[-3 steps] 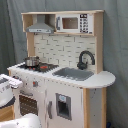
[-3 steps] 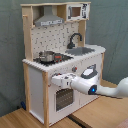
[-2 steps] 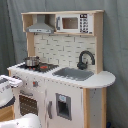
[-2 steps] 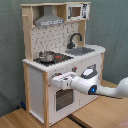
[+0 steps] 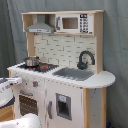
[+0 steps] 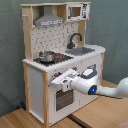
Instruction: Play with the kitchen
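Kitchen, a large white and light-wood toy play set [image 5: 65,85] [image 6: 60,65], stands on wooden tabletops [image 6: 95,117] before a grey curtain. On top sit a steel pot [image 6: 46,56], grey sink [image 6: 82,50] and black faucet [image 6: 75,39]. The white arm's jaws [image 6: 56,83] meet the oven front at 9 o'clock of the arm; whether they are spread or pressed together I cannot tell.

Nothing readable here tbh. The microwave [image 5: 73,23] at the top of the kitchen [image 5: 95,80] has a panel of little buttons on its right side in the first exterior view, but no digits or words come through. No brand anywhere in both exterior views.
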You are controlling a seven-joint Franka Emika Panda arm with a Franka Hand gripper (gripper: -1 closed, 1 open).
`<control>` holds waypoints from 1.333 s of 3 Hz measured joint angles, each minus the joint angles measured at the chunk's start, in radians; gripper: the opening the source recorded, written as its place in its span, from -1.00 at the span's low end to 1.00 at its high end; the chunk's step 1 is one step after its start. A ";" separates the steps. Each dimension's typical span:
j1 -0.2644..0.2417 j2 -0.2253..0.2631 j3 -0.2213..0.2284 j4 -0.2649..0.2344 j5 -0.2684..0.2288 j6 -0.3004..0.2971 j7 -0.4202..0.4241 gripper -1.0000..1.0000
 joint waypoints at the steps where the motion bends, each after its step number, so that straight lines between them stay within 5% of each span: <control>1: 0.000 0.000 0.000 0.002 -0.002 -0.001 -0.107 -1.00; 3: -0.001 0.000 0.000 0.004 -0.003 -0.002 -0.251 -1.00; 4: -0.001 0.000 0.000 0.004 -0.003 -0.003 -0.251 1.00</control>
